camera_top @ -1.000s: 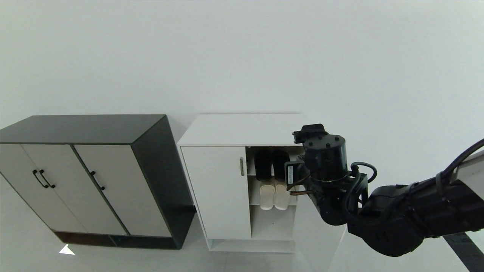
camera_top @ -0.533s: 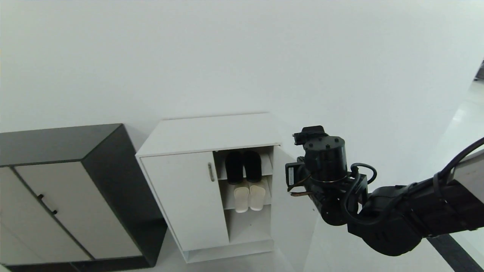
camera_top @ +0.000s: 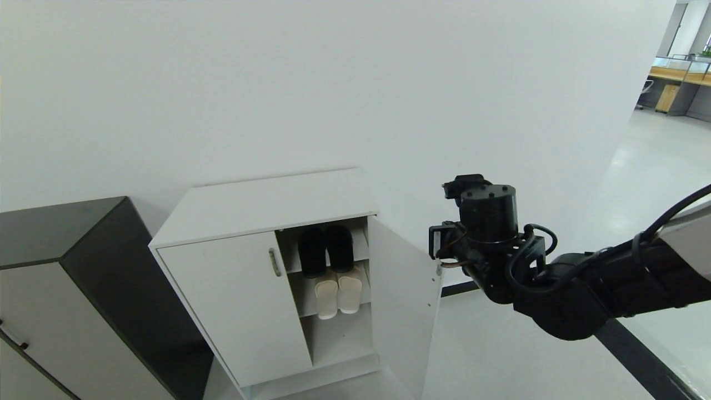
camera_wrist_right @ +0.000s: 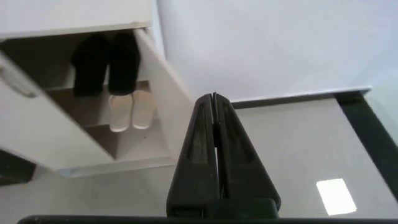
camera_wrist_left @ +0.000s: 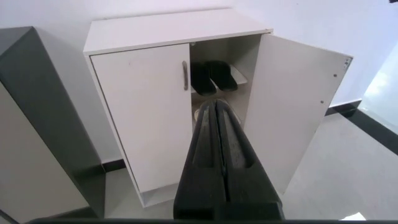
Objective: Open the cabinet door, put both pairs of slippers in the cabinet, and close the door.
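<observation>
Dark cabinet (camera_top: 83, 289) at far left, cut off by the frame edge. Beside it is the white cabinet (camera_top: 266, 203) with its left door (camera_top: 233, 311) closed. Black slippers (camera_top: 326, 250) on top shelf, far ends lost in shadow; white slippers (camera_top: 338, 293) on the shelf below, mostly covered in the left wrist view by the left gripper (camera_wrist_left: 216, 104), fingers pressed together, empty. Right door (camera_top: 402, 311) stands open, bottom cut off; right gripper (camera_wrist_right: 214, 98) near its free edge, contact unclear, fingers pressed together, empty.

White cabinet (camera_top: 266, 203), right door (camera_top: 402, 311) open; black slippers (camera_top: 326, 250) above white slippers (camera_top: 338, 294)
</observation>
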Controlling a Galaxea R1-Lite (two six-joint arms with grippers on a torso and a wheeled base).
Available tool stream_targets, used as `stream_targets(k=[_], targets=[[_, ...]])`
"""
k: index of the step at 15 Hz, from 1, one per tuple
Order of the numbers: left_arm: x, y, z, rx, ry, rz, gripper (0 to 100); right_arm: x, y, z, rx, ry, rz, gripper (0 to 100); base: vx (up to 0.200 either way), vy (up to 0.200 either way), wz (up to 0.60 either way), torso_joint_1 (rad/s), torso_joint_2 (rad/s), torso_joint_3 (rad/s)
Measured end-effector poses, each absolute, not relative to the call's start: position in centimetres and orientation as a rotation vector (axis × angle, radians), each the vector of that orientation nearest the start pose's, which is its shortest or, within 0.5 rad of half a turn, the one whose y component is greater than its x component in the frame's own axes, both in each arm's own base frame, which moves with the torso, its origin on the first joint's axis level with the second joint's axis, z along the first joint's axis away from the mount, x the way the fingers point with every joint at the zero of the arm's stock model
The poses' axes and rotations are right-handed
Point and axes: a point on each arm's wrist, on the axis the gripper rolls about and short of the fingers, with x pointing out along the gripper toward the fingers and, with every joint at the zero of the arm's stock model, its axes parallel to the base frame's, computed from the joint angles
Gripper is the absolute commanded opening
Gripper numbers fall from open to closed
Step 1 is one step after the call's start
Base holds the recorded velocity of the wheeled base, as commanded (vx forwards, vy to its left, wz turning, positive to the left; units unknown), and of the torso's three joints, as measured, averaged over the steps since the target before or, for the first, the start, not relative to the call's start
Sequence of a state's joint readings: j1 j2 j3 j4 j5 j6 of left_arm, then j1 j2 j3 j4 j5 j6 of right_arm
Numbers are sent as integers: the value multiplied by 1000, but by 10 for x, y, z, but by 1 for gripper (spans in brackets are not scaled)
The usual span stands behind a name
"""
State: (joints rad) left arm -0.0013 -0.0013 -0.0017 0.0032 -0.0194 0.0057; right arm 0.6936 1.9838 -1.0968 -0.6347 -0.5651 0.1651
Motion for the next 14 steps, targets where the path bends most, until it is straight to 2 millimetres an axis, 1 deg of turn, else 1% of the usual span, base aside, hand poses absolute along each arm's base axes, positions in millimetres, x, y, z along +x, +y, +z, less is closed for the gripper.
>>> stream_targets(k=[2,3,5,6,7,11,14], targets=[[-23,0,76,6,0,-21,0,318,232,164,69,262,153,0,0,0,0,0,0,0],[-23,0,76,7,0,-21,0,324,229,165,86,281,169,0,-200,0,0,7,7,2],[-23,0,76,7,0,-21,0,338,223,171,100,289,146,0,-200,0,0,2,5,2],[-23,0,76,7,0,-21,0,344,223,173,105,288,141,0,-200,0,0,2,-2,2],[-23,0,76,7,0,-20,0,351,223,174,110,280,135,0,0,0,0,0,0,0],[-23,0,76,6,0,-21,0,372,225,167,111,283,112,0,0,0,0,0,0,0],[-23,0,76,6,1,-20,0,395,223,156,106,296,81,0,0,0,0,0,0,0]])
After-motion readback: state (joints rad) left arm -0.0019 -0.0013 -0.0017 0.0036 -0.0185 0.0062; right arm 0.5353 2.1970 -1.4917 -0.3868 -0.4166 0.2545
